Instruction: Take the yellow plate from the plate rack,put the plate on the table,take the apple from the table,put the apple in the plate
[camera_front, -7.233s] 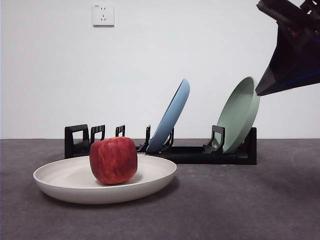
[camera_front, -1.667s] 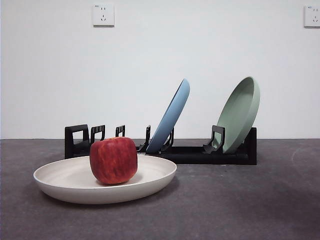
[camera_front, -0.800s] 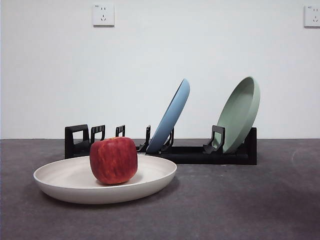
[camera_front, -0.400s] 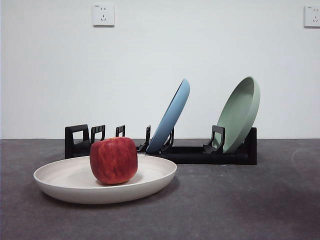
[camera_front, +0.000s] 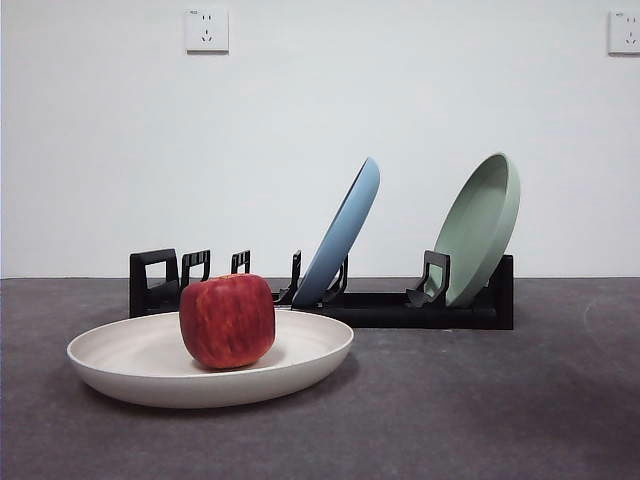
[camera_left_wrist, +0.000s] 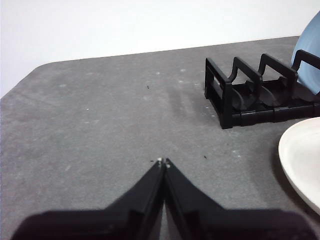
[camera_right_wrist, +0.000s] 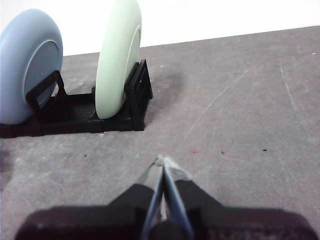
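Looks all done: apple (camera_front: 227, 320) sits in the yellow plate (camera_front: 300, 365) just before the plate rack (camera_front: 470, 310), my left gripper (camera_left_wrist: 163, 162) and right gripper (camera_right_wrist: 162, 161) both pressed together, holding nothing.

Lying flat on the dark grey table (camera_front: 480, 420): the yellow plate (camera_front: 120, 368), pale cream, round, shallow. Sitting upright in it, left of centre: the blocky red apple (camera_front: 227, 320). Standing just behind: the plate rack (camera_front: 380, 308), black, long.

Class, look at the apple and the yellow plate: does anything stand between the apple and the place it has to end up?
Nothing visible does. The apple already sits in the yellow plate, which lies flat on the table in front of the plate rack. Both end effectors, left and right, are shut and hold nothing.
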